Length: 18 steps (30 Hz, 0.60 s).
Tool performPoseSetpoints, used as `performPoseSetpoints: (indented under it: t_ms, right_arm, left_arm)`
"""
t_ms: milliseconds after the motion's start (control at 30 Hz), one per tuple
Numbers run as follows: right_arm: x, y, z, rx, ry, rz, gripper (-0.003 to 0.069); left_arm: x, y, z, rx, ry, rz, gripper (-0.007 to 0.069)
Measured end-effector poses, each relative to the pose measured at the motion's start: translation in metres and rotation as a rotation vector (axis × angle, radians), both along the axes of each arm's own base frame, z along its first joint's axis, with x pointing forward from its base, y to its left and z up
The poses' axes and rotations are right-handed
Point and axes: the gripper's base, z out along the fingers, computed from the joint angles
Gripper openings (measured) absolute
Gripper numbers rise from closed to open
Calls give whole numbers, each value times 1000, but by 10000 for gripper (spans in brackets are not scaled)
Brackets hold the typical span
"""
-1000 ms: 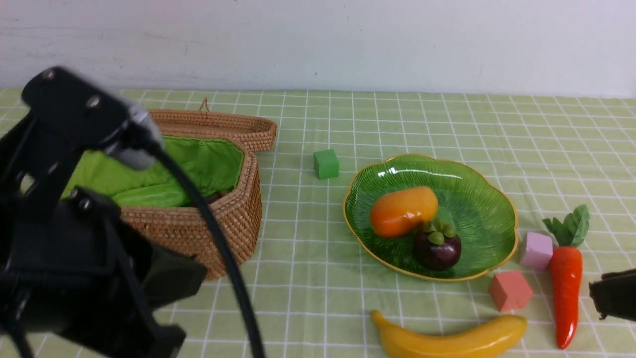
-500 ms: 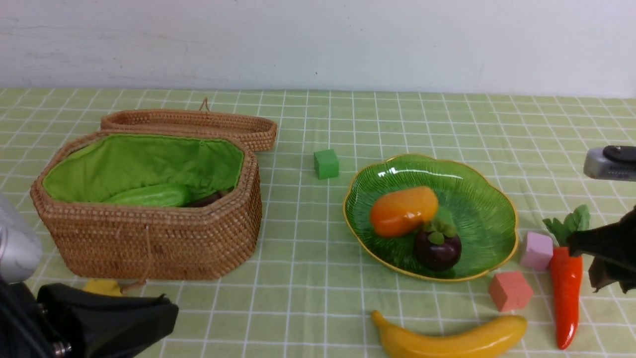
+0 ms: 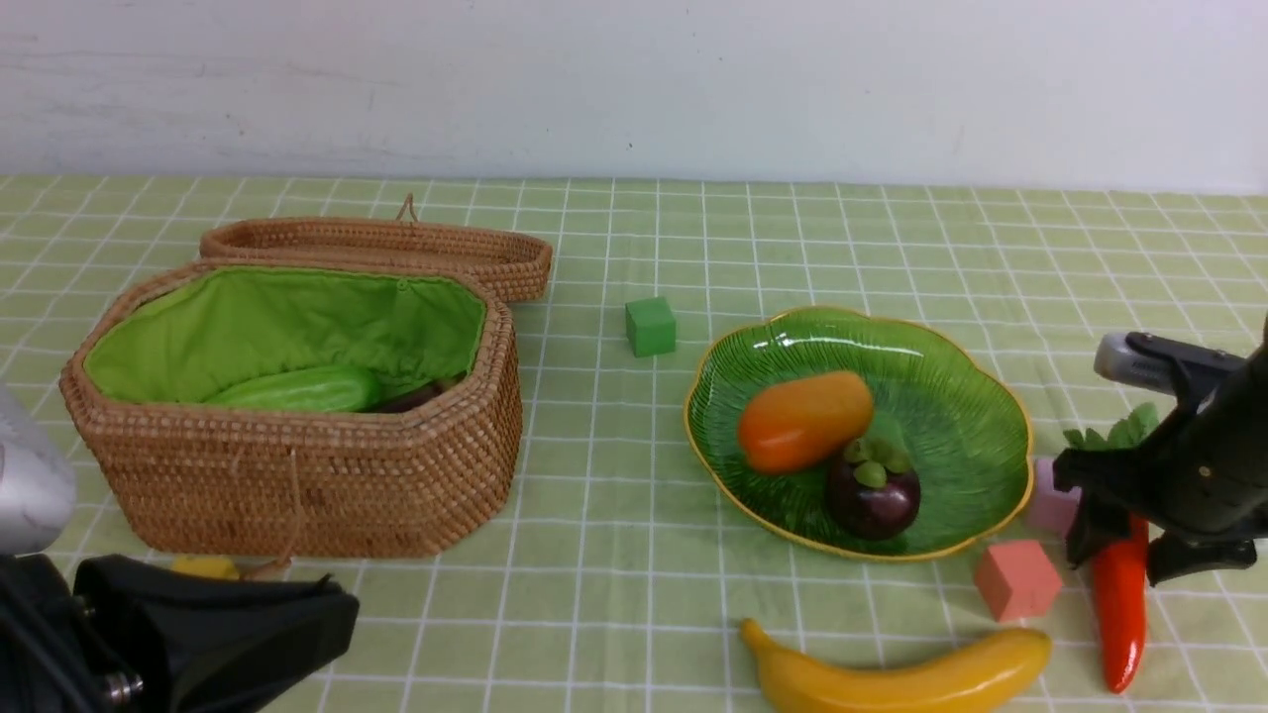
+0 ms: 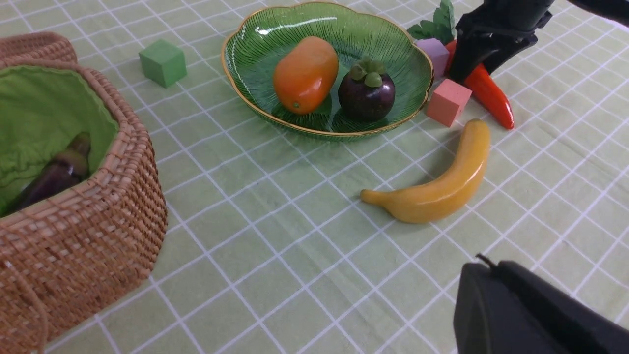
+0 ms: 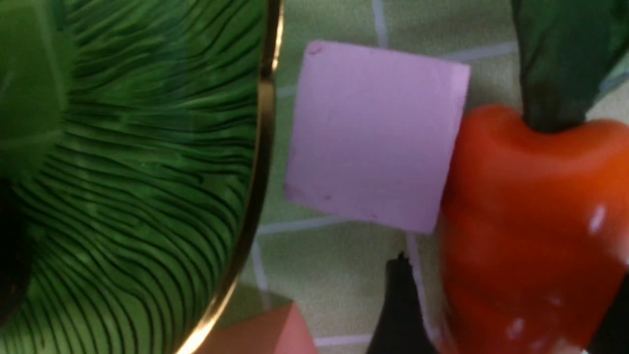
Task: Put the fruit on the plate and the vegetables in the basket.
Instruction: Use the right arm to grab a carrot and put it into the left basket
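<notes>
Right wrist view: the right jaws stand open astride the carrot (image 5: 530, 221), which lies on the bench just beside the pink cube (image 5: 373, 132), near the plate (image 5: 260, 123). If they close off-centre, the glossy carrot may squirt out, or the cube may get pinched. The left jaws are closed.

The front view looks forward from between the robot's 2 arms, tilted slightly down across the table (image 3: 614, 475) to the white wall (image 3: 634, 89), wide enough for the basket (image 3: 297, 485) at left and the plate (image 3: 971, 396) at right. The left wrist view sits well above the table's near left, facing obliquely across toward the plate and the right hand (image 4: 474, 69). The right wrist view looks down from very close on the plate's rim, a pink cube (image 5: 373, 132) and the carrot (image 5: 530, 221); all 3 views share these.
</notes>
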Motion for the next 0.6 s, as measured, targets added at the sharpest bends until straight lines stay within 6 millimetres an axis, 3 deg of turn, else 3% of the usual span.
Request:
performPoseSetpoints:
  t_ms: [267,400,533,600]
  right_arm:
    - [3,-3,-7,-35,21,29,358]
    - [3,-4,-7,-58,25,48,358]
    - [-2,-6,-1,-89,52,80,358]
    - [-8,-6,15,-91,68,85,358]
  left_arm:
    - [0,0,0,-9,8,-1,-13]
    - [0,-1,1,-14,3,0,-13]
    - [0,-1,1,-19,-3,0,-13]
    - [0,-1,1,-20,-3,0,-13]
